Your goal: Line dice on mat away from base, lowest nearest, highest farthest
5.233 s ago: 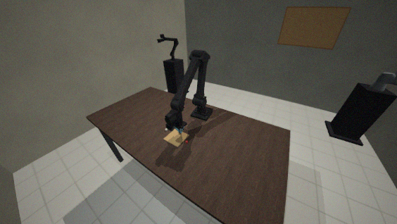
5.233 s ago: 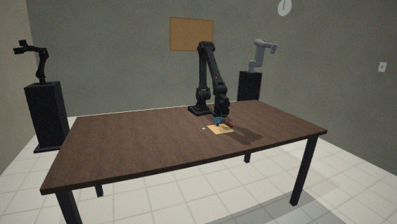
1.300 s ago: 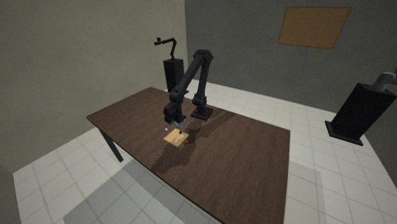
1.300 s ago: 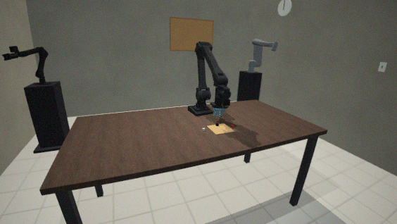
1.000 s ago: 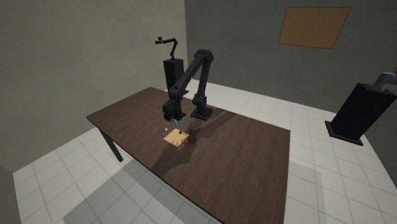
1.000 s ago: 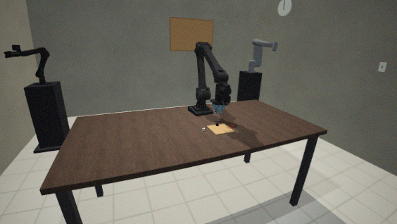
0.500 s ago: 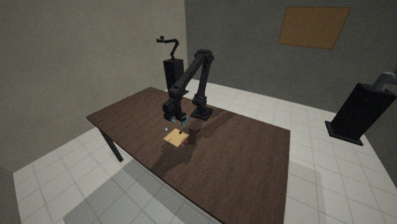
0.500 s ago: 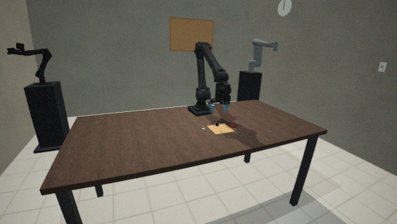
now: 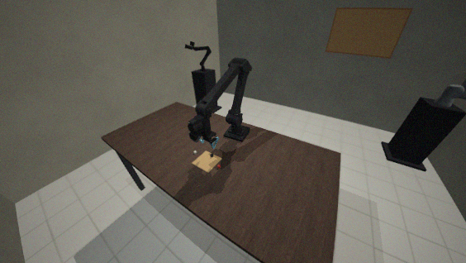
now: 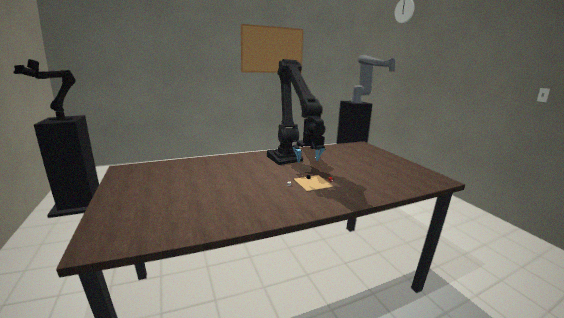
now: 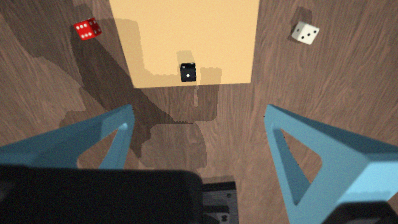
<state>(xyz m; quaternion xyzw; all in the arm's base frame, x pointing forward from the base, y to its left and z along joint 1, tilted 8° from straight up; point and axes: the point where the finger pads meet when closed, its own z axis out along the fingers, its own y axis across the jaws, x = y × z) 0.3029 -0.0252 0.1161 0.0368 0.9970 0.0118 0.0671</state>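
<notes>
A tan mat (image 11: 185,30) (image 9: 205,162) (image 10: 315,184) lies flat on the dark wooden table. A black die (image 11: 188,72) (image 9: 211,155) (image 10: 308,177) showing one pip stands on the mat near its edge closest to the base. A red die (image 11: 86,29) (image 9: 219,166) (image 10: 330,178) lies on the bare table beside one side of the mat. A white die (image 11: 305,33) (image 9: 194,152) (image 10: 289,183) lies on the table off the other side. My gripper (image 11: 199,111) (image 9: 207,141) (image 10: 309,153) is open and empty, its blue fingers spread wide above the table just short of the mat.
The arm's base (image 9: 236,132) (image 10: 282,156) stands on the table behind the mat. Black pedestals with other arms (image 10: 65,160) (image 10: 354,122) stand on the floor around the table.
</notes>
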